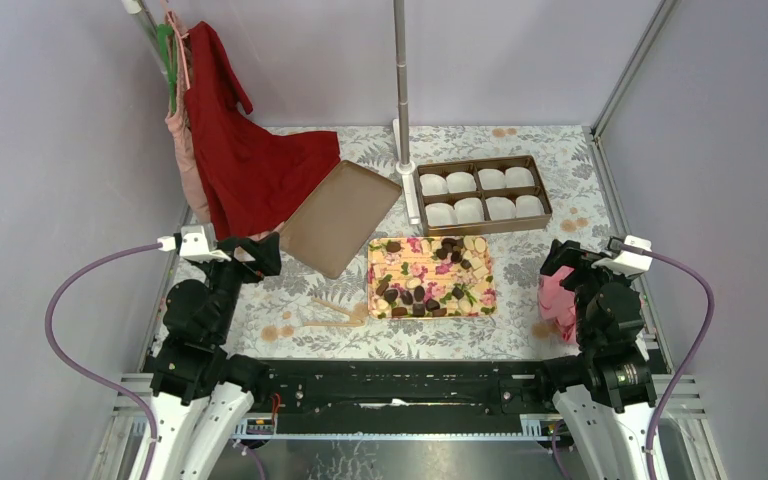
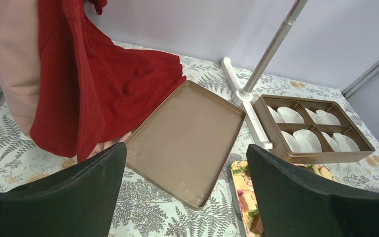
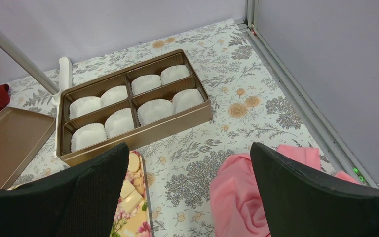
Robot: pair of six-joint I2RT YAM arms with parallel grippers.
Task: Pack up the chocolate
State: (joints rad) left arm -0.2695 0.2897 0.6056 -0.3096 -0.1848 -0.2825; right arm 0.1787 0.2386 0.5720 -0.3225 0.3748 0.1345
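Note:
The chocolate (image 1: 419, 293) lies as several small dark brown pieces, mixed with pale ones, on a floral tray (image 1: 380, 262) at the table's middle. One brown piece (image 2: 255, 224) shows at the left wrist view's lower edge. Behind the tray stands a brown box (image 1: 490, 228) with white paper cups in its compartments, also seen as the box (image 3: 143, 132) in the right wrist view. My left gripper (image 1: 265, 255) hangs open left of the tray, by the box lid's left corner; the left gripper (image 2: 186, 158) holds nothing. My right gripper (image 1: 558, 262) hangs open right of the tray; the right gripper (image 3: 188, 153) is empty too.
The box lid (image 1: 340, 220) lies open side up left of the box. A red garment (image 1: 250, 160) hangs at back left, touching the lid. A metal pole (image 1: 401, 70) stands left of the box. A pink cloth (image 1: 555, 295) lies under the right gripper. A tan tongs-like tool (image 1: 335, 315) lies left of the tray.

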